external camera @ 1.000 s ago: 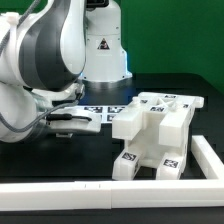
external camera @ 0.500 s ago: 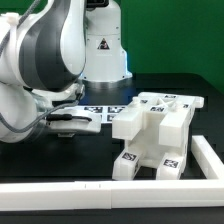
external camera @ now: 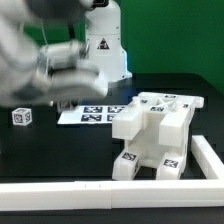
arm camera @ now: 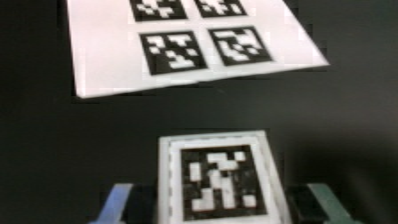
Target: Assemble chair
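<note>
Gripper [arm camera: 219, 205] closed on a small tagged cube [external camera: 22, 116].
The cube is held above the exterior view's left end of the marker board [external camera: 95, 113]. The fingers [arm camera: 121, 203] grip it. The chair [external camera: 155, 135] sits just beside the board, on the exterior view's right.

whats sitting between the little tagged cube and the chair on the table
The marker board lies flat between the small tagged cube and the chair, as the exterior view shows.
</note>
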Tool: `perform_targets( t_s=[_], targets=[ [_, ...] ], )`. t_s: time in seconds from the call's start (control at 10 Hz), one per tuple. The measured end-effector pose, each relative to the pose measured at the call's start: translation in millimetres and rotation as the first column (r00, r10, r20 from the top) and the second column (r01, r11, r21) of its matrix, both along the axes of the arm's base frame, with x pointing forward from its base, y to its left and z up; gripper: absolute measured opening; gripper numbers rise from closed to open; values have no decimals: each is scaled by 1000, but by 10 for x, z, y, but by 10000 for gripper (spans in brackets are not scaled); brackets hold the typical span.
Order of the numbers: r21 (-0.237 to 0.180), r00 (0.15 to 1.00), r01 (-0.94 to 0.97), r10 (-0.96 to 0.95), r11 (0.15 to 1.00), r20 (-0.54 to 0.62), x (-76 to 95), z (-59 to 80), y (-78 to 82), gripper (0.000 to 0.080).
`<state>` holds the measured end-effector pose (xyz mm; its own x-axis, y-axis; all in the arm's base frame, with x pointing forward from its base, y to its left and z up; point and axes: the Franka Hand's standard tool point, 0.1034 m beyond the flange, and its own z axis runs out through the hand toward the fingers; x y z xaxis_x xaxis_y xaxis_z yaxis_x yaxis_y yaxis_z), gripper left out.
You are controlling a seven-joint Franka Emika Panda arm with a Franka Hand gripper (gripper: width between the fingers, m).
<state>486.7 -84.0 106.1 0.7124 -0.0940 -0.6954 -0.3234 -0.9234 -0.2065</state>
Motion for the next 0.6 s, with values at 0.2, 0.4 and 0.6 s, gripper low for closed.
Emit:
perform_targets(
  t_s=[0.2, 0.4, 0.6],
  targets=[
    [-54, 989, 18, -10, 998, 145, 90, 49, 4, 282],
    [-113, 958, 52, -18, 992, 287, 117, 48, -28, 282],
    [-176, 909, 103, -20, 979, 417, 351, 240, 159, 282]
  ],
)
